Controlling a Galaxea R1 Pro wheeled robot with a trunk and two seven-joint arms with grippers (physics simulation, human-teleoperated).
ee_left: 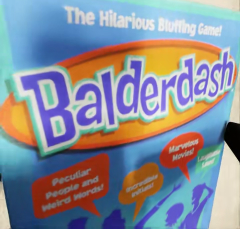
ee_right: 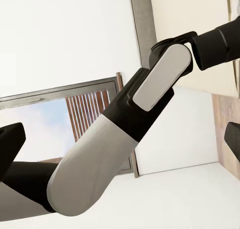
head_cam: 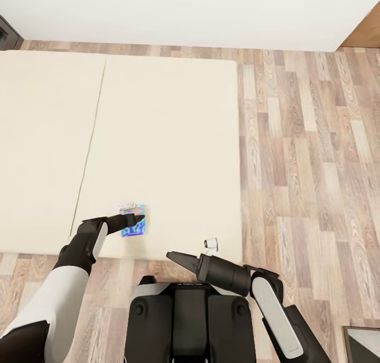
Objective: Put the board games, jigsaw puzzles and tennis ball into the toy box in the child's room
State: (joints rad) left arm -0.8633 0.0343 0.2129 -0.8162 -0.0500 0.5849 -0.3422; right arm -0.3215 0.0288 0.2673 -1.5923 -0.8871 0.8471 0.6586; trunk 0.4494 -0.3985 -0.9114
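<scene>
One board game, the small blue box printed "Balderdash", is at the left claw, by the bed near its front edge, at the right-hand mattress section. The left wrist view is close on the box lid, with a dark finger showing at one side; whether the jaws are spread or pinched on the box cannot be told from these pictures. The right claw hangs off the bed edge, pointed toward the left arm, its fingers apart with nothing between them in the right wrist view. The step in hand looks to be centred on this box. A small white part of the right wrist shows near the bed's corner, well apart from the box. Open wood floor lies to the right, giving room to back off and turn.
</scene>
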